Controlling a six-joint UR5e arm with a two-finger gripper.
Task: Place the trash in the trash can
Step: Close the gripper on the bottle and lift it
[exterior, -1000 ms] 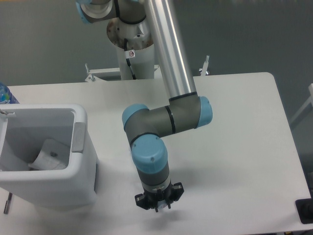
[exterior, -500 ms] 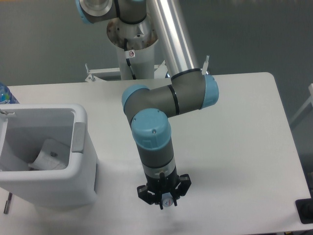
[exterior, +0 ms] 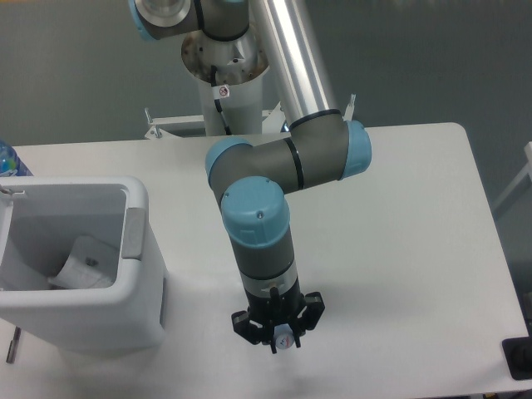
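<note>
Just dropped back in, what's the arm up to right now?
The end effector points down at the white table, right of the trash can, with a whitish object in it. A whitish plastic package lies inside the can. A water bottle shows at the left edge, behind the can.

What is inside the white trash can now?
Inside the trash can lies a whitish plastic package on the bottom. The near wall covers the front of the floor, so anything there cannot be seen.
</note>
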